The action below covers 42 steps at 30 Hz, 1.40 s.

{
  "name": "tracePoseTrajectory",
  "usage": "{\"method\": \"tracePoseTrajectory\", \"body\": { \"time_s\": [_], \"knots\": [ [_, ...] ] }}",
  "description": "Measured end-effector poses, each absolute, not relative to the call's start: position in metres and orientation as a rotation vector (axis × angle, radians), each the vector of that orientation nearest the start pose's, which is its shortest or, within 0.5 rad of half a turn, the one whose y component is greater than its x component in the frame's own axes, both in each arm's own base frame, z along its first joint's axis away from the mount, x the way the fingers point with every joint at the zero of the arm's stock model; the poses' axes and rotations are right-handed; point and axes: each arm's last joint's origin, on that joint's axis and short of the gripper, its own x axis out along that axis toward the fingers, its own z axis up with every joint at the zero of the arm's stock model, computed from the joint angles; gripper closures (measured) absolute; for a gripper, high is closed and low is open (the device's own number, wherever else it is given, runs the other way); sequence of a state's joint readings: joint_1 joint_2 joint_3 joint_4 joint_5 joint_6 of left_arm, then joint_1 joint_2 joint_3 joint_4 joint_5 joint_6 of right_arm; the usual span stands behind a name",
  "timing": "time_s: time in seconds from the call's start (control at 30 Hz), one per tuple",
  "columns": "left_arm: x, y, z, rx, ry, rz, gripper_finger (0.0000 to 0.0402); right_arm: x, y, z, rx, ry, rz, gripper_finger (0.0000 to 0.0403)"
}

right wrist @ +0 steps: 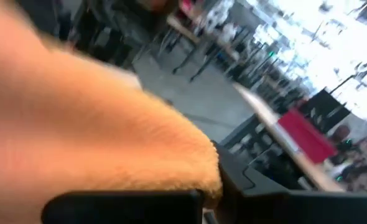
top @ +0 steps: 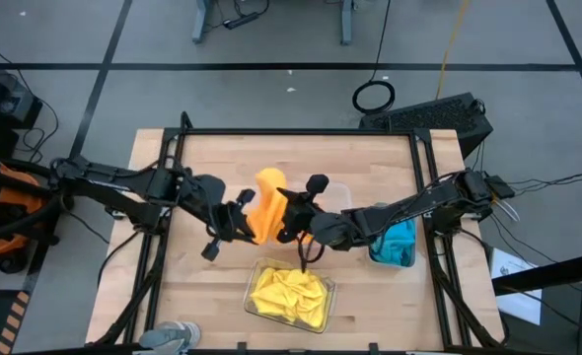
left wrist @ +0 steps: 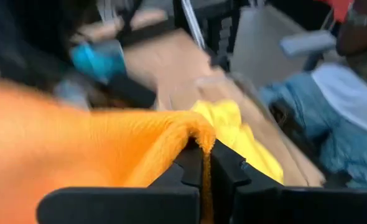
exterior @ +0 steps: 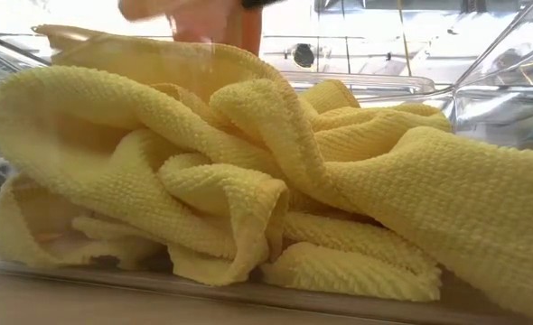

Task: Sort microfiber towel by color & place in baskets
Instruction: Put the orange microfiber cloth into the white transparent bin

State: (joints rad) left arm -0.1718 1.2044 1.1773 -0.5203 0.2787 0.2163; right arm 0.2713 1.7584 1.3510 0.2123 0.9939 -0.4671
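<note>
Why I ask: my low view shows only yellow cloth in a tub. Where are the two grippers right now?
Observer: Both are over the middle of the table, behind that tub. The left gripper and the right gripper meet at one orange cloth hanging between them.
Operator: Is either actually gripping it?
Observer: The left wrist view shows the left gripper's fingers shut on the cloth's edge. The right gripper is shut too, with orange cloth right against it.
Operator: Anything else sorted yet?
Observer: Blue cloth sits in another tub by the table's right edge.
</note>
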Motion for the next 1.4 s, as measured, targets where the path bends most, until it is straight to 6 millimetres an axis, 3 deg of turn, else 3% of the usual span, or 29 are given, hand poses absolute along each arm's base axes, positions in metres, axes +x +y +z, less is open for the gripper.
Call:
{"method": "tracePoseTrajectory", "body": {
  "time_s": [0.1, 0.23, 0.47, 0.63, 0.87, 1.07, 1.4],
  "knots": [
    [0.251, -0.055, 0.340, 0.185, 0.528, -0.492, 0.0377, 0.388, 0.092, 0.316, -0.593, 0.285, -0.662, 0.0398],
    [0.254, -0.061, 0.328, 0.180, 0.536, -0.457, 0.0327, 0.383, 0.102, 0.323, -0.609, 0.258, -0.648, 0.0400],
    [0.256, -0.064, 0.318, 0.176, 0.540, -0.381, 0.0234, 0.373, 0.122, 0.330, -0.619, 0.229, -0.620, 0.0401],
    [0.257, -0.063, 0.321, 0.084, 0.527, -0.328, 0.0190, 0.363, 0.133, 0.336, -0.670, 0.257, -0.692, 0.0402],
    [0.253, -0.068, 0.329, 0.085, 0.472, -0.292, 0.0180, 0.348, 0.143, 0.342, -0.729, 0.346, -0.842, 0.0402],
    [0.262, -0.075, 0.337, 0.092, 0.344, -0.272, 0.0180, 0.343, 0.150, 0.342, -0.740, 0.371, -0.880, 0.0402],
    [0.299, -0.080, 0.307, 0.170, 0.366, -0.123, 0.0180, 0.338, 0.163, 0.341, -0.723, 0.343, -0.835, 0.0403]
  ]
}}
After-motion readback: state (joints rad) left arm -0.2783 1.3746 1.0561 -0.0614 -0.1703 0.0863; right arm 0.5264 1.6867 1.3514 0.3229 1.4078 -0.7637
